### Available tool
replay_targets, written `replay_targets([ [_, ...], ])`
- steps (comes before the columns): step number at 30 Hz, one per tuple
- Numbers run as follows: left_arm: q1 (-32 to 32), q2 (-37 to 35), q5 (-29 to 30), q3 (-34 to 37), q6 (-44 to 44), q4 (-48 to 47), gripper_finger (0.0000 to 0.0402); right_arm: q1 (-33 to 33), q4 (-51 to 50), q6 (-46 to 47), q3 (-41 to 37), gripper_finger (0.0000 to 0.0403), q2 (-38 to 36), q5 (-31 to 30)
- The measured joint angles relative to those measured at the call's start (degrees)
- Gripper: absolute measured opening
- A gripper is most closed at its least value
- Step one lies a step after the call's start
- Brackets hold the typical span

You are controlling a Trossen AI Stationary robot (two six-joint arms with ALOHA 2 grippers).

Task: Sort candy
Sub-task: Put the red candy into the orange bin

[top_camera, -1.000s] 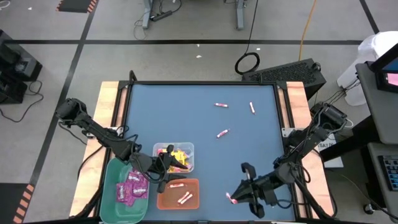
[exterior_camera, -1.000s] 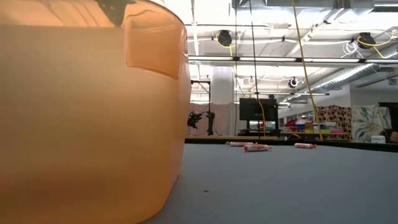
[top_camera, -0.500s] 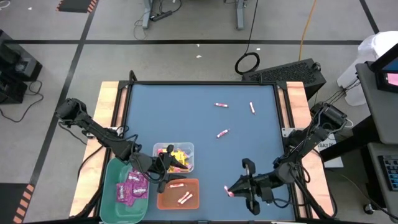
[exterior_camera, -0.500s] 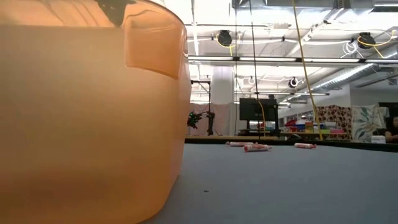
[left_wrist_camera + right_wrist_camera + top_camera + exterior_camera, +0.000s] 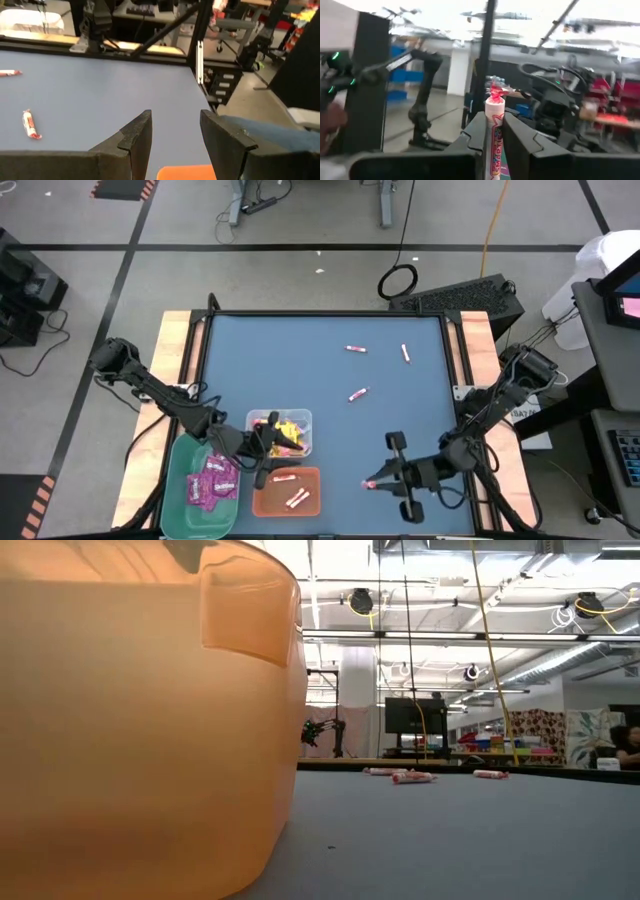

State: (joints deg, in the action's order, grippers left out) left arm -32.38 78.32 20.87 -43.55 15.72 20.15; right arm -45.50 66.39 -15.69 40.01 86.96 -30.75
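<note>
My right gripper (image 5: 380, 481) is near the table's front edge, to the right of the orange bin (image 5: 288, 491), and is shut on a thin pink-and-white stick candy (image 5: 494, 131). My left gripper (image 5: 270, 450) hovers open and empty over the clear bin (image 5: 283, 430) and the orange bin, whose rim shows in the left wrist view (image 5: 185, 173). Three more sticks lie on the blue table top (image 5: 356, 349), (image 5: 405, 353), (image 5: 357, 393). The green bin (image 5: 205, 482) holds magenta packets, the clear bin yellow ones, and the orange bin sticks. My right gripper pinches the stick between its two fingers (image 5: 520, 137). The stick lies along the fingers, and its twisted end (image 5: 495, 92) reaches out past the fingertips. The fingers point about level toward the table's left. The stick looks clear of the table.
The three bins stand together at the front left. In the low view the orange bin (image 5: 140, 720) fills the left half, and loose sticks (image 5: 412, 777) lie far off on the table. Wooden rails (image 5: 178, 350) edge the table left and right.
My right gripper, still shut on the stick, has moved a little away from the table's near edge and toward the orange bin, turning slightly at the wrist. The stick has gone with it.
</note>
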Motion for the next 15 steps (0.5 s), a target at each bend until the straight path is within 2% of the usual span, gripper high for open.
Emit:
replay_targets([
  [4, 0.00, 0.01, 0.88, 0.00, -0.12, 2.01, 0.0173, 0.59, 0.67, 5.50, 0.00, 0.0036, 0.00, -4.64],
  [9, 0.00, 0.55, 1.36, 0.00, -2.61, 4.60, 0.0173, 1.32, -0.76, 13.18, 0.00, 0.0036, 0.00, -13.39],
  [15, -0.11, 3.48, 3.70, 0.00, -9.64, 13.95, 0.0173, 2.28, -3.20, 17.95, 0.02, 0.0036, 0.00, -20.20],
])
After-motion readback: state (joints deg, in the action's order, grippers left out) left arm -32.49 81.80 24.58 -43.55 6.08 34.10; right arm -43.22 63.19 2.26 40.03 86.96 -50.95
